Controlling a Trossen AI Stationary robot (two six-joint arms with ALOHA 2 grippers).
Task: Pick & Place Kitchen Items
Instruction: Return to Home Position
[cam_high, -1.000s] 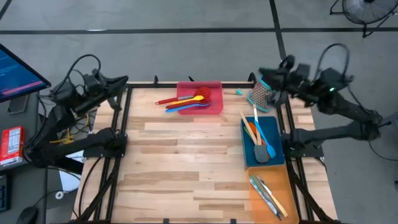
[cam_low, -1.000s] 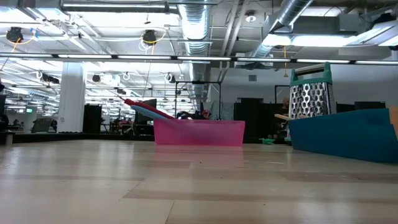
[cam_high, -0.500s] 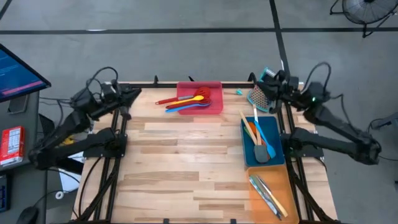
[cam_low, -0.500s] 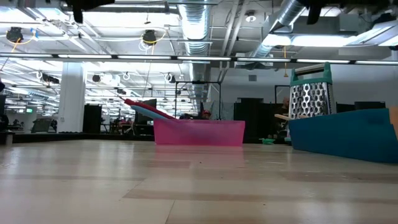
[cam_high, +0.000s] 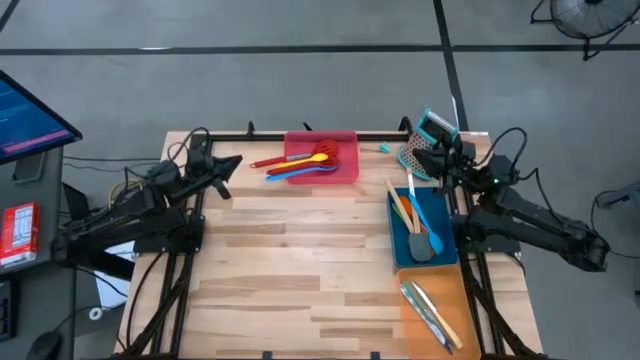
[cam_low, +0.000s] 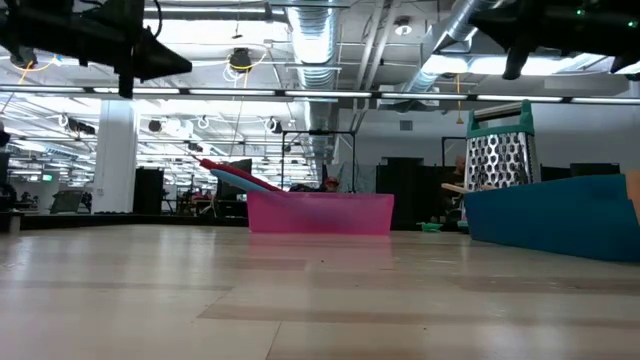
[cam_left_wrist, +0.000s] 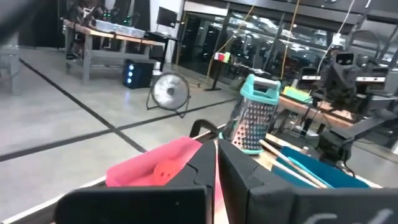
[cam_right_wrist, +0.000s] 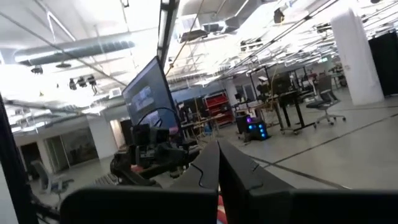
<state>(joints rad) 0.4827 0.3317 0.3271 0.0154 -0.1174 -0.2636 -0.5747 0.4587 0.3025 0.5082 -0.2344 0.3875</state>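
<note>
On the red tray (cam_high: 348, 173) we see slim red, yellow and blue spoons (cam_high: 308, 162), handles overhanging its rim. Left gripper (cam_left_wrist: 215, 153) and right gripper (cam_right_wrist: 218, 150) hover closed, empty.

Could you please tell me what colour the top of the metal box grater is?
Teal. The box grater shows its handle top best in the left wrist view.
</note>
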